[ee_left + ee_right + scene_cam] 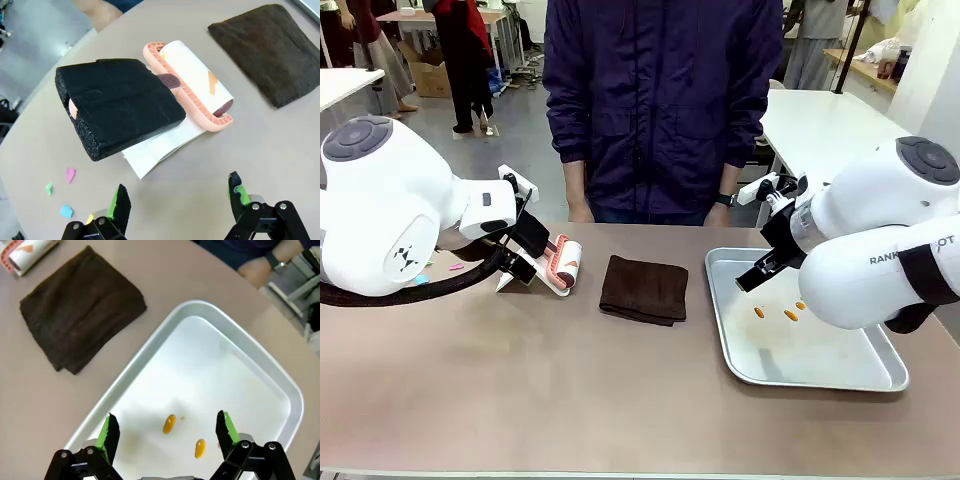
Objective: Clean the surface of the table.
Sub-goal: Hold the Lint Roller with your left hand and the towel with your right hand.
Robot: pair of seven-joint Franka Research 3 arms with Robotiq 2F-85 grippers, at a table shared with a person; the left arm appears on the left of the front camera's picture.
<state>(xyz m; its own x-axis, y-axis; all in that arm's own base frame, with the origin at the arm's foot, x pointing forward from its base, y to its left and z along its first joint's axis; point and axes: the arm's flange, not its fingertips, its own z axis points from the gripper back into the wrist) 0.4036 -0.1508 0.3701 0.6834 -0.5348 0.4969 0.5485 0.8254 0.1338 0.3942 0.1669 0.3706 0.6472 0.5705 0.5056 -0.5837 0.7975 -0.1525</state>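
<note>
Taupe table (520,400) holds cloth (643,288), tray (820,352) and, perhaps, paper scraps (70,175); left gripper (178,193), right gripper (167,426) both spread.

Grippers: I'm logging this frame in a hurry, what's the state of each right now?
Left gripper: open, holding nothing.
Right gripper: open, holding nothing, over the tray.

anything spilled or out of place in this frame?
Yes. Orange blobs lie in the metal tray, like a spill. Small coloured paper scraps litter the table beside the lint roller. The brown towel lies folded and flat; nothing looks damaged.
</note>
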